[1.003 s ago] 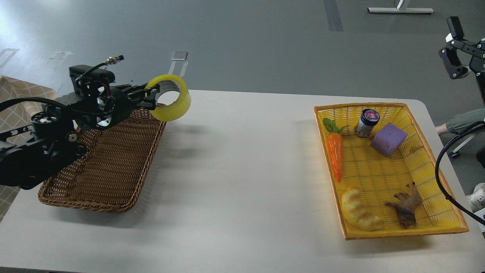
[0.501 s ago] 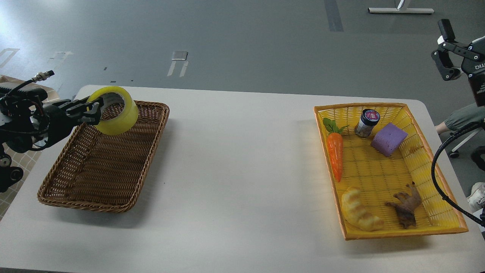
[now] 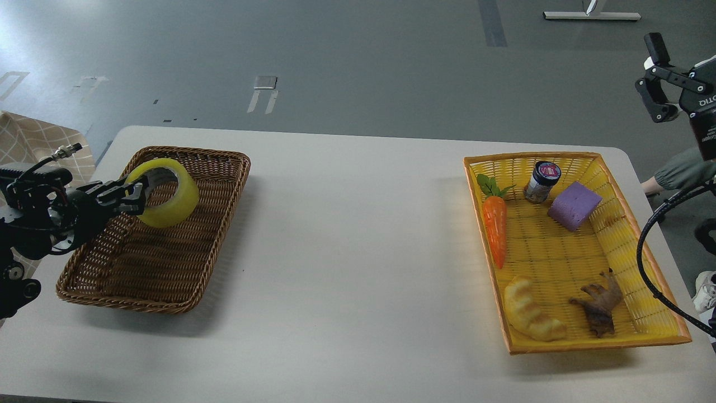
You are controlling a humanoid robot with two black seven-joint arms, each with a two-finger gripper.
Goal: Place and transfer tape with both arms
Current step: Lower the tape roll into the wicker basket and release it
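Black left arm level, jaws clamping tape over brown basket.

Black jointed arms; left end effector with silver connector, right end effector white lettering, black cable.

lighting even and bright, from overhead. a pale glare patch lies on the floor at upper left. soft, diffuse shadows fall on the table toward the viewer, below the brown basket and the yellow basket. glossy highlights on the tape and the carrot. focus sharp throughout; no motion blur. slight bowing of straight lines toward the edges.
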